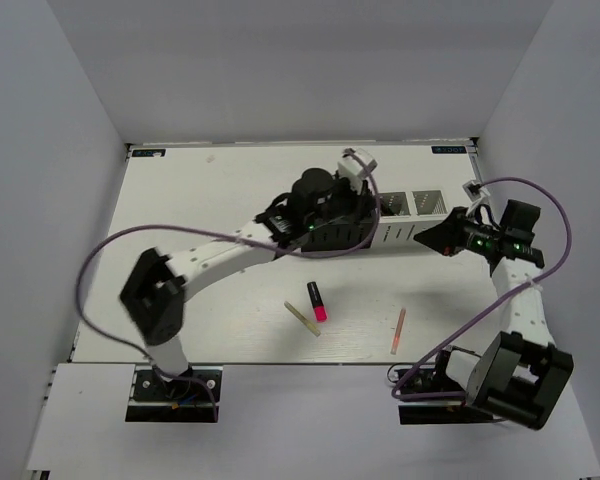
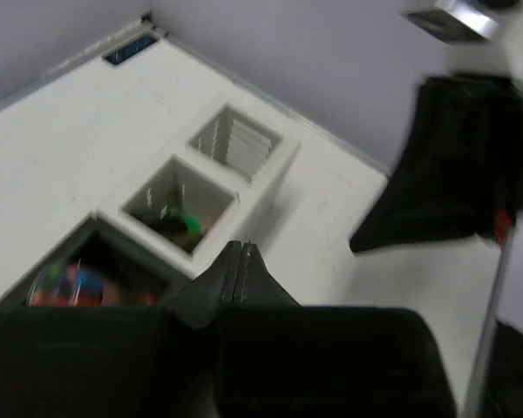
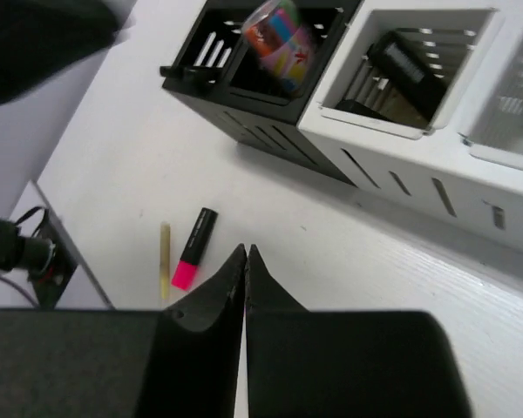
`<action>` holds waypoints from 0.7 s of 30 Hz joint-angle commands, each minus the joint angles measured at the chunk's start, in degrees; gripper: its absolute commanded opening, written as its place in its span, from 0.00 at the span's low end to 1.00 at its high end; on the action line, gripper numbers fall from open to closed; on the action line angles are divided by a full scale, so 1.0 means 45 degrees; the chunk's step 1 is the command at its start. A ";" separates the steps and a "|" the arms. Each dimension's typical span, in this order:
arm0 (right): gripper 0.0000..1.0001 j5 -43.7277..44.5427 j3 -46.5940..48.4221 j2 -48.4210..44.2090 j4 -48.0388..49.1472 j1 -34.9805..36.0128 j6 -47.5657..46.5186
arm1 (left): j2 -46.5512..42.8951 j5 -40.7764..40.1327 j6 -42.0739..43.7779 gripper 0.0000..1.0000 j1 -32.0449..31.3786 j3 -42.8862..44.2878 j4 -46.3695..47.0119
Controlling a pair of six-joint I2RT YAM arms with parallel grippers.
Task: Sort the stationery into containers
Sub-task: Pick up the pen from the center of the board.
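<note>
One pink-capped highlighter (image 1: pixel 316 301) on table (image 1: pixel 200 190)

The left gripper (image 2: pixel 241 251), jaws pressed together, is hovering at the near wall of a white mesh cup (image 2: pixel 253 202) where a dark, green-tipped item (image 2: pixel 187 225) is lying; a second white cup (image 2: pixel 283 148) is sitting behind it at 12 o'clock. At 8 o'clock, a black cup (image 2: pixel 131 252) is holding a blurred multicoloured object (image 2: pixel 78 283). At 3 o'clock, the right gripper (image 2: pixel 366 237) is hanging blurred over the white table (image 2: pixel 70 131).

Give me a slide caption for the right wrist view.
Shut, empty right gripper near a pink-capped black highlighter and thin beige stick lying side by side, short of the slotted cups.
</note>
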 commanded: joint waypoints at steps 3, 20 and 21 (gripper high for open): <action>0.00 -0.0803 0.3382 0.0931 -0.7138 0.2099 -0.5045 | -0.4805 -0.2422 -0.0640 0.00 0.0049 -0.2483 -0.6165; 0.65 1.0075 0.3732 0.6083 -0.4915 1.3944 -0.1186 | -1.4300 -0.2182 -0.3124 0.94 0.7350 -1.0595 -1.2247; 0.69 1.0135 0.3966 0.6279 -0.4954 1.4177 -0.0816 | -1.4379 -0.2142 -0.3085 0.94 0.7470 -1.0732 -1.2248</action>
